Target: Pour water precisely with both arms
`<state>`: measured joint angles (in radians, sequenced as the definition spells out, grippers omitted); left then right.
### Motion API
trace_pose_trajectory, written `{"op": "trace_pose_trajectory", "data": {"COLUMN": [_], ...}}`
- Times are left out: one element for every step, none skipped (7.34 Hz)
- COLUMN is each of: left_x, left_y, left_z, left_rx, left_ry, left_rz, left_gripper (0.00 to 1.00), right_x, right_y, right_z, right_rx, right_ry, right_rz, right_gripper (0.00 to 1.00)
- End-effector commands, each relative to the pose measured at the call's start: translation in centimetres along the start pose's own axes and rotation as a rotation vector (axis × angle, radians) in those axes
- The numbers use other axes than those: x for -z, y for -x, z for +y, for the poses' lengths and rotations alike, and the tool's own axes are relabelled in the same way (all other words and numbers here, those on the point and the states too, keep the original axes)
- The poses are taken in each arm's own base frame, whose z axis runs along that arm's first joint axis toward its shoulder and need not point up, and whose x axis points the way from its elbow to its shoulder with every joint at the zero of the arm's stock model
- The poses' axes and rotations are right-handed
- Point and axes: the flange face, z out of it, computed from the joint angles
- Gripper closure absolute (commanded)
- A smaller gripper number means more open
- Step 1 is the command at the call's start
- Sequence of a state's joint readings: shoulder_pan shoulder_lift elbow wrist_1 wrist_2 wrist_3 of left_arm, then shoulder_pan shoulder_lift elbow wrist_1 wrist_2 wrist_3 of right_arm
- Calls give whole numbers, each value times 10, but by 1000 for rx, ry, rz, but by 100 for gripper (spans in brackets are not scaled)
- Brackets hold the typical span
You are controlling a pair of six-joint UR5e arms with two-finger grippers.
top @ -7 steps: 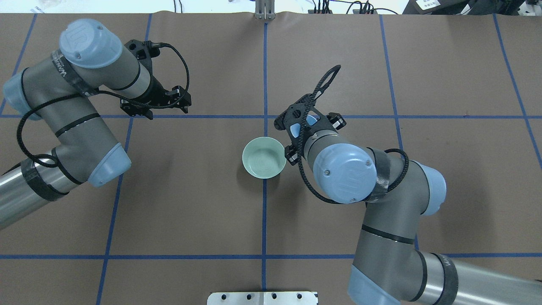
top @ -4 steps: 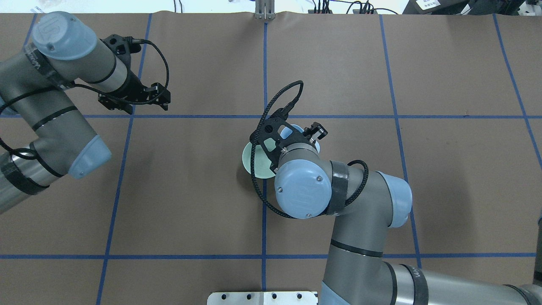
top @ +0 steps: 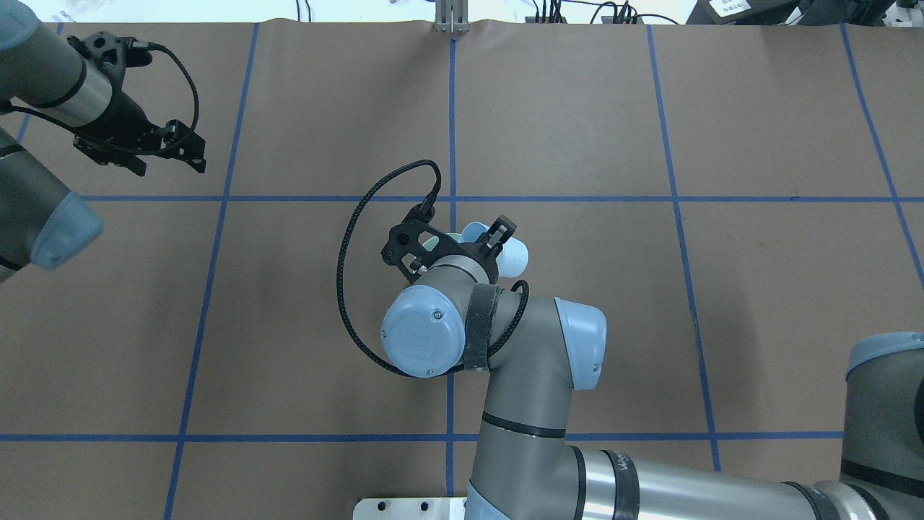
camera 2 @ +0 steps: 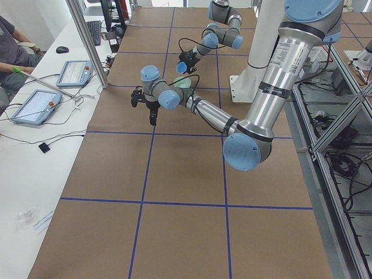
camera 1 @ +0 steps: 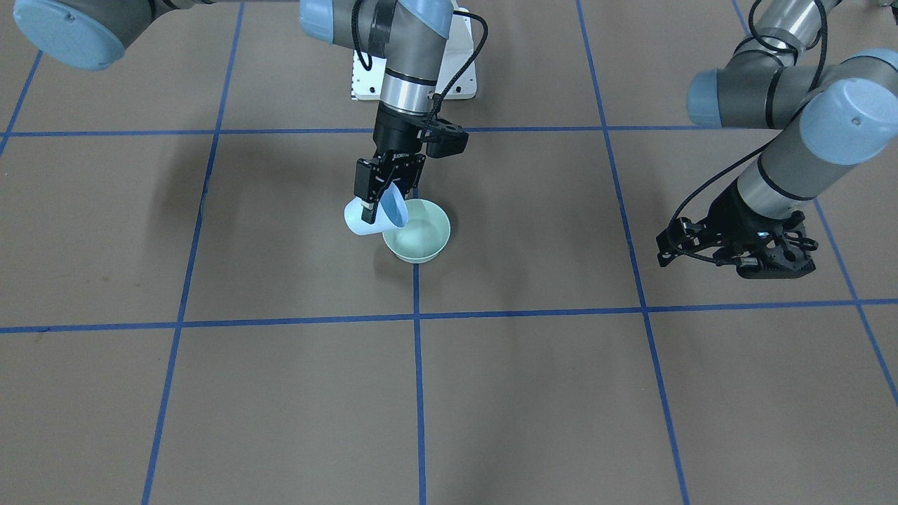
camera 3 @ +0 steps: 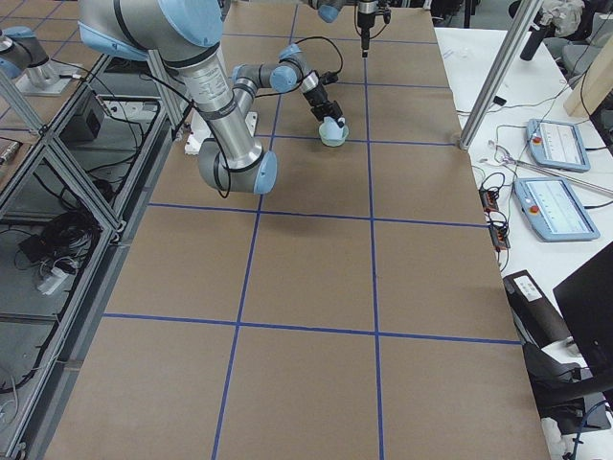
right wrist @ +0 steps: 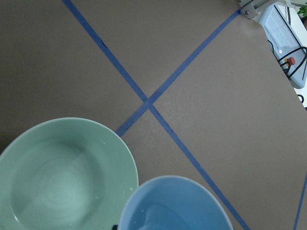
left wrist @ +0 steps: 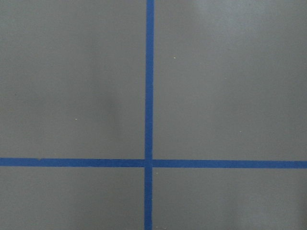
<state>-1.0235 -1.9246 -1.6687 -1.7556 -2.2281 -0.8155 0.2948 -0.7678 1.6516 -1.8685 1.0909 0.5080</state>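
The light-blue cup (camera 1: 370,219) is gripped by the closed fingers of the right gripper (camera 1: 375,205) and is held tilted, its mouth at the rim of the green bowl (camera 1: 421,242) in the middle of the worktop (camera 1: 561,393). From overhead the bowl is almost wholly hidden under the right arm (top: 527,375). In the right wrist view the cup is cut off at the lower edge, and water cannot be made out with certainty. The left gripper (top: 166,155) is held well apart, far left, above a crossing of blue tape lines (left wrist: 149,96); its fingers are open
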Motion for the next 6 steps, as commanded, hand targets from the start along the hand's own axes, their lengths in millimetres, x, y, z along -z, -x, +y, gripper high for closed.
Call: {"op": "trace_pose_trajectory", "data": {"left_x": [2,5,4,2,2,0], "left_y": [7,5,7,10,11,14], "left_z": [-1,0,0,1,2,2], "left_rx": [3,-1,3,5,5,8], "left_ry": [1,-2,0,2,4,6], "left_rz": [0,3,1,-1,-3,-5], "left_gripper": [0,0,0,0,0,0], "right_x": [-3,2,3,6,7,7], "right_y": [2,1,3,13,21,26], "right_z": [3,-1,0,5,10,12], "right_rx": [105,165,217,261,295,310], "right_ry": [46,67,91,84,94,97], "right_rz": [55,79,99,139,167,172], "right_gripper": [43,43,43,43,43,43]}}
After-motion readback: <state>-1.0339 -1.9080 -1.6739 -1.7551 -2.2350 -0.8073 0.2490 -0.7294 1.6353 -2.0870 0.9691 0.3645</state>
